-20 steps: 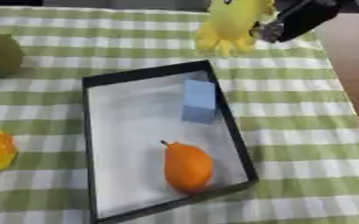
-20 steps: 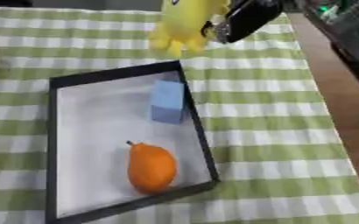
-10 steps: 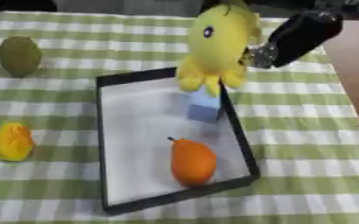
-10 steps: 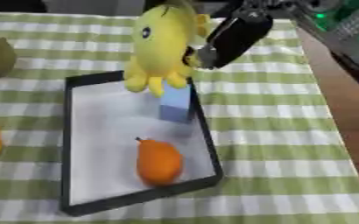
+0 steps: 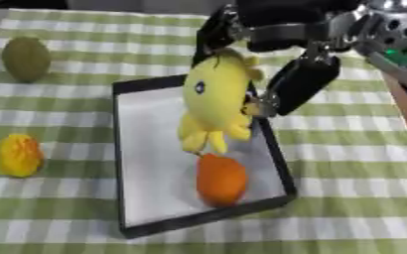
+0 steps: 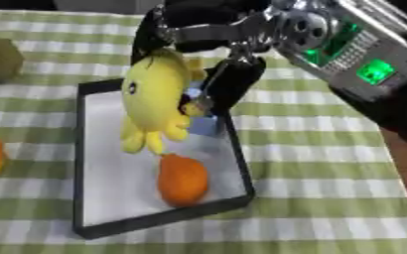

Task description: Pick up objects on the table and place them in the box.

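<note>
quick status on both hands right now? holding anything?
Right robot hand: shut on the yellow plush toy, held above the box.
Left robot hand: not in view.

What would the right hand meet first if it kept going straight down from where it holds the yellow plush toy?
Probably the box: the right hand holds the yellow plush toy over its white floor, and the toy's legs hang just above the orange fruit, so that might touch first. Depth is unclear.

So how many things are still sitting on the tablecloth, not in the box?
2: a green fruit at the far left and a yellow thing at the near left. The robot hand may hide more.
</note>
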Motion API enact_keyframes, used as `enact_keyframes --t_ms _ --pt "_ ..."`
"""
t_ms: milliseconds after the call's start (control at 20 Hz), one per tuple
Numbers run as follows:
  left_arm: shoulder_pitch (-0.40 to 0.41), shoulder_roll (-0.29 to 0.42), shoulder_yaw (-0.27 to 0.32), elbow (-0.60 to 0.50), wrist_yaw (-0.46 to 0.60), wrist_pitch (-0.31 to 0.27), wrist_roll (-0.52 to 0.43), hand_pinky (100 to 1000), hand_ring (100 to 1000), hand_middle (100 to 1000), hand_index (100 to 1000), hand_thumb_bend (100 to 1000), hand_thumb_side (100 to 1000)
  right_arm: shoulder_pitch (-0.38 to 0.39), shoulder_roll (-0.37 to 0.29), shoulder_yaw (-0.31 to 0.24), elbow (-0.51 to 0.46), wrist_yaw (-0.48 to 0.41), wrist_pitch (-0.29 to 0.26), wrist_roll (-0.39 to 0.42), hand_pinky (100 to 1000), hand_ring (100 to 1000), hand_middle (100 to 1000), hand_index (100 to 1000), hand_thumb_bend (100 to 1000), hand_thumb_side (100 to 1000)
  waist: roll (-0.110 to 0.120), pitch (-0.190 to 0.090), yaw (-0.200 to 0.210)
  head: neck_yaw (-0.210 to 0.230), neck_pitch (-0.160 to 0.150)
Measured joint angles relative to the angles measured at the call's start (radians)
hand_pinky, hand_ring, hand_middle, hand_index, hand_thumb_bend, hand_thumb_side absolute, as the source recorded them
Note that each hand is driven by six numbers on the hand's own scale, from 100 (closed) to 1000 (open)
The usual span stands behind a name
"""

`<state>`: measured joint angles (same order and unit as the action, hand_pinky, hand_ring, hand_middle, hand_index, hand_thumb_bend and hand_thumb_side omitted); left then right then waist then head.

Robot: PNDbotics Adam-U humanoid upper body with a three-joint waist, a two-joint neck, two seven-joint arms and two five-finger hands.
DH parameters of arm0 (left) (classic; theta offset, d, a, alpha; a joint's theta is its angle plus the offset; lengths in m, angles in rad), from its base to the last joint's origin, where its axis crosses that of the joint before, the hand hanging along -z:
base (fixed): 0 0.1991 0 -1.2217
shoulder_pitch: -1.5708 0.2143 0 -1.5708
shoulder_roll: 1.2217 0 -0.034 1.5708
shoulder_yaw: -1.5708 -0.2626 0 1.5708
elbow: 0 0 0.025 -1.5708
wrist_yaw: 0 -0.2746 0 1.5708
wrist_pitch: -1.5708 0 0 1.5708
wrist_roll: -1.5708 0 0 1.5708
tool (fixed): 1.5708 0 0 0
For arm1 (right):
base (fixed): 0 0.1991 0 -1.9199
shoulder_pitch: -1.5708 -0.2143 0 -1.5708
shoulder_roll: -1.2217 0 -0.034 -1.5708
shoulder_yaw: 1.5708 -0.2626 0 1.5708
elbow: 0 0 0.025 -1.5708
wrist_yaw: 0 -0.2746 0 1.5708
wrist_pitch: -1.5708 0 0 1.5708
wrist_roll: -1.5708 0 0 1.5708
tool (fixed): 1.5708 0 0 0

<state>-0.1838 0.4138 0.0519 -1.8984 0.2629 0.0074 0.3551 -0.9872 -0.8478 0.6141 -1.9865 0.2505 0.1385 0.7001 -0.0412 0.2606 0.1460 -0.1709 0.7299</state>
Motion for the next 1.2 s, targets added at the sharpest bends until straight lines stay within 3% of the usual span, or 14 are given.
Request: enact_keyframes --t_ms 350,650,900,1200 --pt "-0.001 -0.001 0.0 0.0 0.0 0.002 -0.002 844 860 810 795 116 756 0.034 0.068 0.032 0.031 0.082 0.01 0.023 821 770 690 764 220 100 0.002 0.0 0.01 -0.006 0.0" --pt "-0.001 -0.001 0.0 0.0 0.001 0.003 -0.003 844 860 810 795 117 758 0.063 0.117 0.051 0.098 0.185 -0.053 0.012 831 796 720 786 253 126 0.002 0.0 0.013 -0.01 0.0" --pt "-0.002 -0.009 -0.001 0.0 0.001 0.005 -0.006 844 860 810 795 118 759 0.082 0.151 0.059 0.168 0.231 -0.09 -0.008 861 853 811 853 272 305 0.002 0.001 0.014 -0.012 0.0" --pt "-0.002 -0.01 -0.005 0.0 0.004 0.006 -0.007 844 860 811 795 118 760 0.083 0.169 0.061 0.225 0.266 -0.118 -0.02 895 914 881 893 344 360 0.002 0.001 0.014 -0.013 0.0"
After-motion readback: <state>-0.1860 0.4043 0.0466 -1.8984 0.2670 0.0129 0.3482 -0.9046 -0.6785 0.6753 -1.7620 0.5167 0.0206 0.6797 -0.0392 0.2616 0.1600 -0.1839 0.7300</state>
